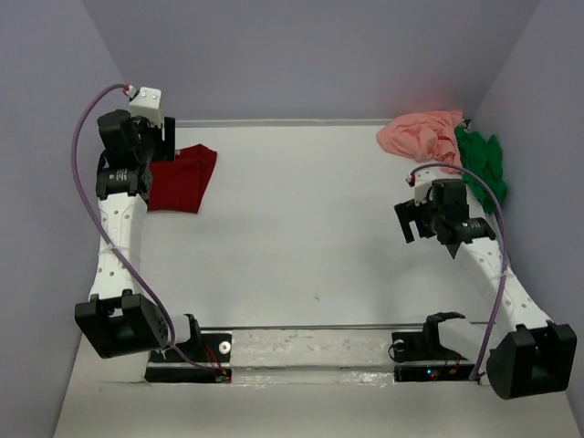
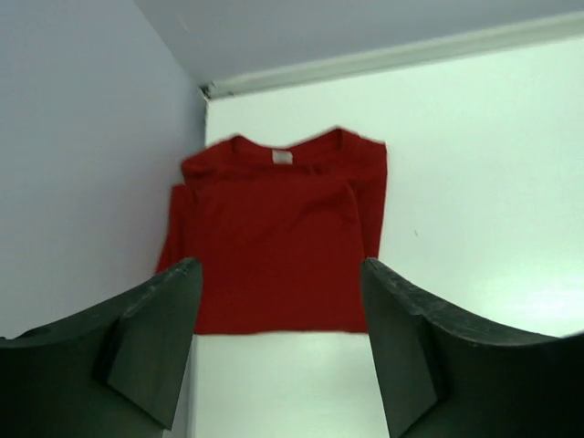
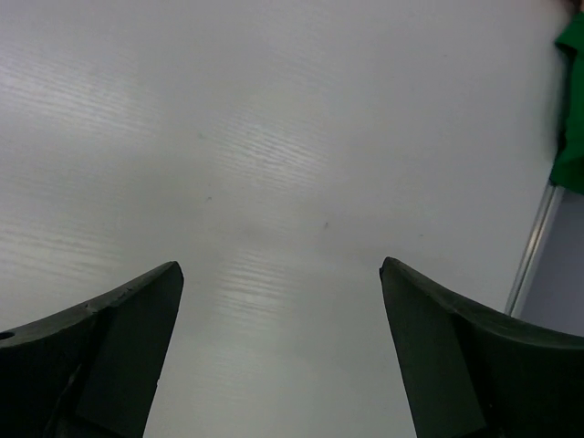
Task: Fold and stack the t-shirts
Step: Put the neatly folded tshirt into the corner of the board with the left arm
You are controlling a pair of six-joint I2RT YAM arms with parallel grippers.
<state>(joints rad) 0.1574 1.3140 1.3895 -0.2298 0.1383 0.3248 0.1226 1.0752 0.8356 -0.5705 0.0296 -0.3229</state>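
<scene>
Just ahead of my left pincer [image 2: 278, 274], released and empty, I count one folded dark red t-shirt [image 2: 274, 242]. Right pincer [image 3: 281, 269] also released; one salmon pink t-shirt [image 1: 422, 135] and one green t-shirt [image 1: 481, 160] lie heaped beyond it.

Plain dark red t-shirt [image 2: 274, 246], salmon pink t-shirt [image 1: 422, 135], bright green t-shirt [image 1: 481, 161], white table [image 1: 301, 237]

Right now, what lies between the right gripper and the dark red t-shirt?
Only bare table, seen in the top view; nothing sits between the right gripper and the dark red t-shirt.
</scene>
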